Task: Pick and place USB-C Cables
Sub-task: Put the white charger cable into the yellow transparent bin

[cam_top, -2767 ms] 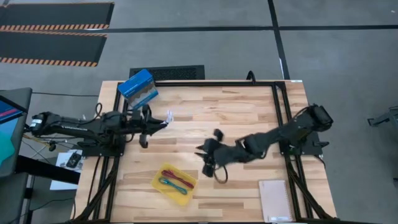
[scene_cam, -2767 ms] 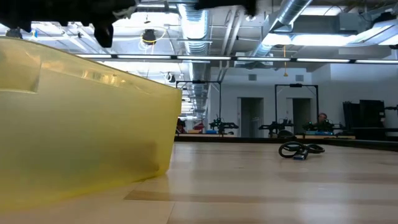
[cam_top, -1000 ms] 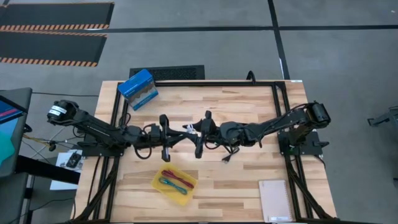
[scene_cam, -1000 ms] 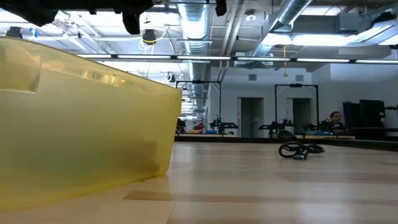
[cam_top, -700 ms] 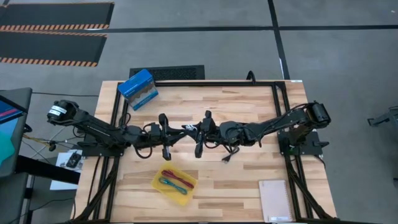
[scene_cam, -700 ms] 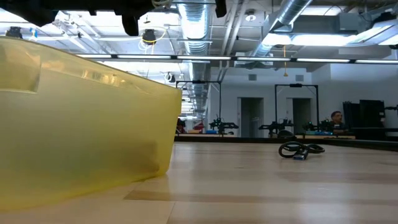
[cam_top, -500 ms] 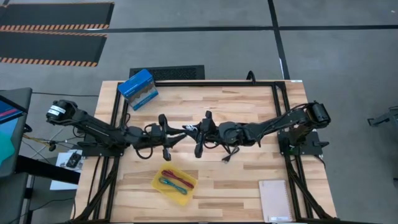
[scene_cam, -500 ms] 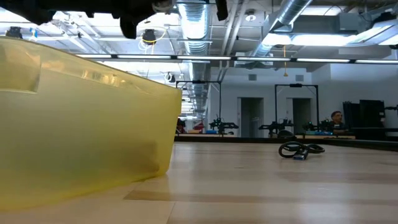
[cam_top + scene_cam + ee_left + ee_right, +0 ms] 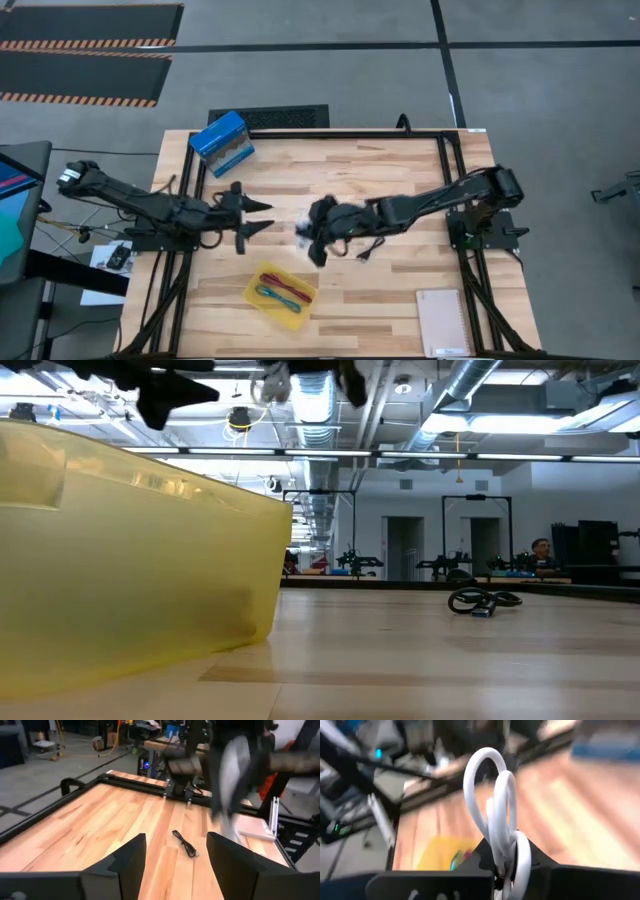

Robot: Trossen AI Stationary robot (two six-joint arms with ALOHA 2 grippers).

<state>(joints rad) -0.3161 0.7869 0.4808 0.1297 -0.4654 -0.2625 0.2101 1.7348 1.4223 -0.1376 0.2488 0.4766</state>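
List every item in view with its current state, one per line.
Left claw: open, empty, above the table.
Right claw: shut on the white cable.
White cable: looped, held off the table.
Black cable: lying loose on the table.
Red cable: in the yellow tray.
Teal cable: in the yellow tray.
Yellow tray: holds two cables.
Blue box: at the table's far corner.

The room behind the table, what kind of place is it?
Probably a robotics lab or workshop: bare silver ceiling ducts, more arm rigs on benches at the back, and a seated person working there.
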